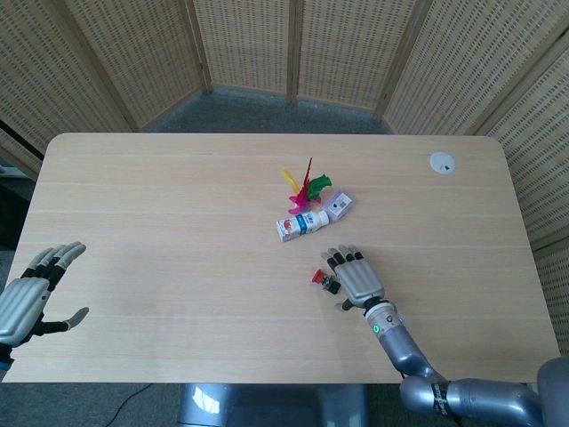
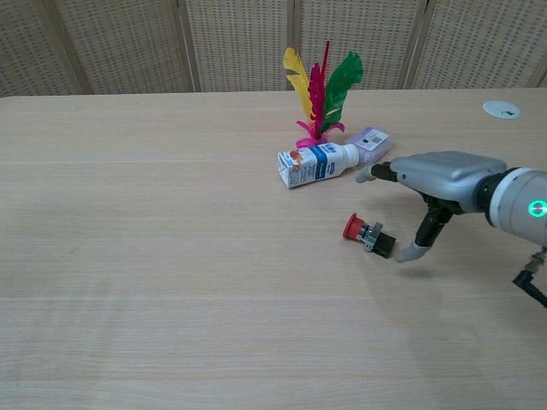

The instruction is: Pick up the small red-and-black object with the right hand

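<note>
Feather shuttlecock [image 2: 320, 90]; lying bottle [image 2: 314, 164]; purple box [image 2: 373, 143].

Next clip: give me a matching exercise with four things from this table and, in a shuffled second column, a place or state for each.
Things:
1. red-and-black object
2. bottle
3. feathers
4. right hand

States:
A. standing upright behind the bottle
B. open, fingers spread, holding nothing
C. lying on its side, cap toward the purple box
D. lying on the table just beside the right thumb tip

Pairs: 1-D, 2-C, 3-A, 4-B
</note>
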{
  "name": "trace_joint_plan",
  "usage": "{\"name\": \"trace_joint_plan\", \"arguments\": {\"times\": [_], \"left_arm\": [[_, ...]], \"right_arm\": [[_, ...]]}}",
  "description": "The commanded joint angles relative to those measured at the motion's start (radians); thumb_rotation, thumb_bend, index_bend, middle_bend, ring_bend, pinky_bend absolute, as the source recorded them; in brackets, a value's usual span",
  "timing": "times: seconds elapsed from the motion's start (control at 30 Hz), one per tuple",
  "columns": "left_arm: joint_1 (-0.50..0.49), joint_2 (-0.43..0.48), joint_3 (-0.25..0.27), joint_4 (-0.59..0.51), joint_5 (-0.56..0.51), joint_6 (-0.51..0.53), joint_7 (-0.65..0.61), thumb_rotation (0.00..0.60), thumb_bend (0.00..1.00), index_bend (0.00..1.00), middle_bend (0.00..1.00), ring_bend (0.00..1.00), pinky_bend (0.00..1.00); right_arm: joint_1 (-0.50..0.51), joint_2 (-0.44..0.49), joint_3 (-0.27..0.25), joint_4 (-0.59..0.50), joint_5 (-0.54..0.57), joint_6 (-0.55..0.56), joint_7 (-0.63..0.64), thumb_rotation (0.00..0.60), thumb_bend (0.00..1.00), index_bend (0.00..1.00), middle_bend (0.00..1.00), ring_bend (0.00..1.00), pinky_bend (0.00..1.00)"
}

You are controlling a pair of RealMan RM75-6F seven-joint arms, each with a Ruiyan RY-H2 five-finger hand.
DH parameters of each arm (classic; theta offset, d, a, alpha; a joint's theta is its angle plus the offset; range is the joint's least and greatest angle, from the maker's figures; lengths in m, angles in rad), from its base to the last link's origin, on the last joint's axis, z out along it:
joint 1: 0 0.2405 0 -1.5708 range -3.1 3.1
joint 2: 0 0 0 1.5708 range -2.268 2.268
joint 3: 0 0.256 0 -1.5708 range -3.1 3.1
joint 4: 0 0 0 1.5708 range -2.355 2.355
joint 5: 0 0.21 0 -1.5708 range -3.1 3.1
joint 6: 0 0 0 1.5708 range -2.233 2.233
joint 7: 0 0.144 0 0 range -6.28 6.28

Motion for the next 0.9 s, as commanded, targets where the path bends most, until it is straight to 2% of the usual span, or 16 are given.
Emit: {"name": "trace_joint_plan", "arguments": {"times": [0.03,0.2,0.7,0.83,0.9], "left_arm": [[0.000,0.000,-0.001,0.003,-0.001,0.000,-0.003,0.600,0.33,0.00,0.00,0.00,0.00],[-0.002,-0.002,-0.002,0.011,-0.005,-0.003,-0.009,0.600,0.33,0.00,0.00,0.00,0.00],[-0.003,-0.011,-0.002,0.028,-0.004,-0.004,-0.027,0.600,0.33,0.00,0.00,0.00,0.00],[0.003,-0.014,0.001,0.034,-0.005,0.002,-0.035,0.600,0.33,0.00,0.00,0.00,0.00],[0.007,-0.015,0.003,0.038,-0.004,0.006,-0.039,0.600,0.33,0.00,0.00,0.00,0.00]], "right_arm": [[0.031,-0.039,0.009,0.049,0.042,-0.022,-0.020,0.599,0.08,0.02,0.15,0.02,0.00],[0.052,-0.067,0.015,0.098,0.086,-0.028,-0.027,0.600,0.08,0.12,0.25,0.19,0.00],[0.084,-0.122,0.015,0.164,0.153,-0.017,-0.039,0.600,0.08,0.19,0.33,0.30,0.00],[0.093,-0.136,0.020,0.176,0.153,-0.012,-0.038,0.600,0.08,0.23,0.38,0.36,0.01],[0.098,-0.147,0.023,0.190,0.150,-0.012,-0.035,0.599,0.08,0.27,0.42,0.41,0.05]]}}
